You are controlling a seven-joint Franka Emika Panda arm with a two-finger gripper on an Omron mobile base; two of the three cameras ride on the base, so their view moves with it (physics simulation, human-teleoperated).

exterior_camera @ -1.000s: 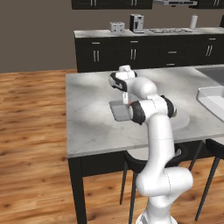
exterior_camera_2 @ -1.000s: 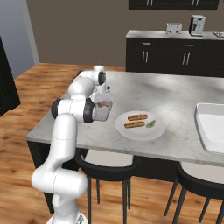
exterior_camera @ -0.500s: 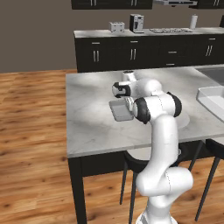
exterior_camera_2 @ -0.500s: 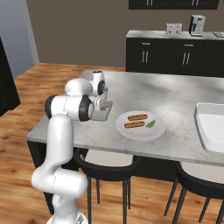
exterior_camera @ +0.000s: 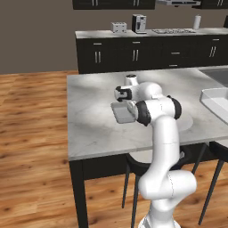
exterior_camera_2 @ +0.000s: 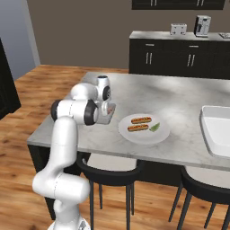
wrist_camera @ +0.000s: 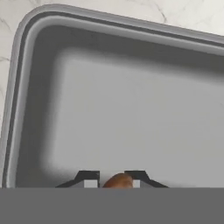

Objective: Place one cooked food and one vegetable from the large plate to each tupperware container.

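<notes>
Fingers (wrist_camera: 116,180) are nearly closed on a small brown piece of cooked food (wrist_camera: 117,180), probably a sausage, and hang low over the grey tupperware container (wrist_camera: 122,113), whose bare floor lies directly beneath them. Off to one side of the fingers, on the same table (exterior_camera_2: 188,101), sits the large plate (exterior_camera_2: 144,134), carrying two hot dogs (exterior_camera_2: 141,120) and a green vegetable piece (exterior_camera_2: 155,127). Well beyond the plate, at the table's far end, rests the white container (exterior_camera_2: 216,130).

Risk, as a judgement: letting go from too high, or near the tray's wall, could let the round food roll or bounce over the shallow rim onto the table.

The table is a grey-white marble island with dark stools (exterior_camera_2: 110,173) tucked under it. Around it are a wood plank floor (exterior_camera: 31,133), black cabinets (exterior_camera: 133,53), and a toaster (exterior_camera_2: 178,28) and coffee machine (exterior_camera_2: 202,25) on the back counter.
</notes>
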